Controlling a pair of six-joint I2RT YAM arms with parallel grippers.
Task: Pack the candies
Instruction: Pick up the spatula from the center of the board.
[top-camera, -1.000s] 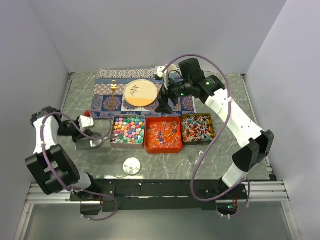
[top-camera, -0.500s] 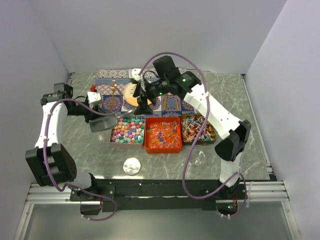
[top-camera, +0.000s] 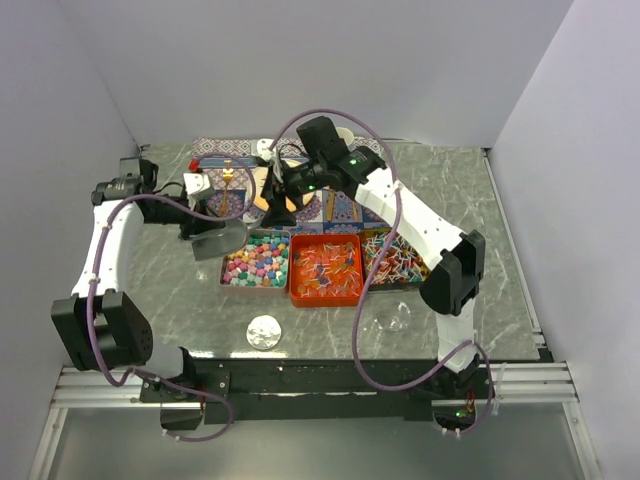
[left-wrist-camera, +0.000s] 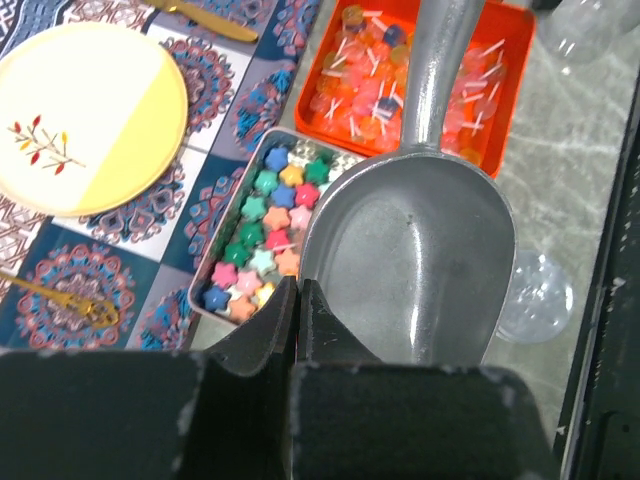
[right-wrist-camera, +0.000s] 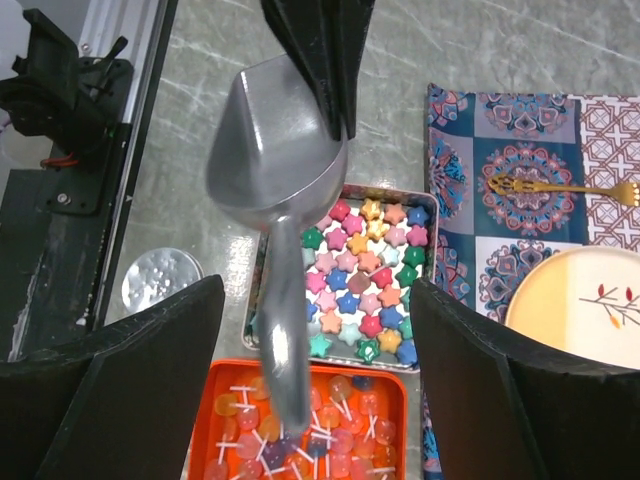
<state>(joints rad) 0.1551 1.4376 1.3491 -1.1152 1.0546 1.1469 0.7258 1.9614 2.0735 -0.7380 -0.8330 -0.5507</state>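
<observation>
Three tins of candies stand in a row: pastel star sweets (top-camera: 257, 262), red-orange sweets with white sticks (top-camera: 326, 269), and multicoloured ones with white ends (top-camera: 395, 258). My left gripper (top-camera: 207, 216) is shut on the rim of a metal scoop (top-camera: 220, 241), holding it just left of the star tin. The left wrist view shows the jaws (left-wrist-camera: 298, 292) closed on the empty scoop bowl (left-wrist-camera: 410, 260). My right gripper (top-camera: 277, 212) is open above the star tin. In the right wrist view its fingers (right-wrist-camera: 315, 400) straddle the scoop handle (right-wrist-camera: 285, 340) without touching it.
A patterned placemat (top-camera: 225, 160) at the back holds a yellow-and-cream plate (left-wrist-camera: 90, 115) and gold cutlery (right-wrist-camera: 560, 185). A clear round lid (top-camera: 264, 331) lies in front of the tins. Another clear piece (top-camera: 395, 315) lies to its right.
My left arm has carried the scoop up and to the right, next to the star tin. My right arm has swung left from behind the orange tin to over the scoop handle.
</observation>
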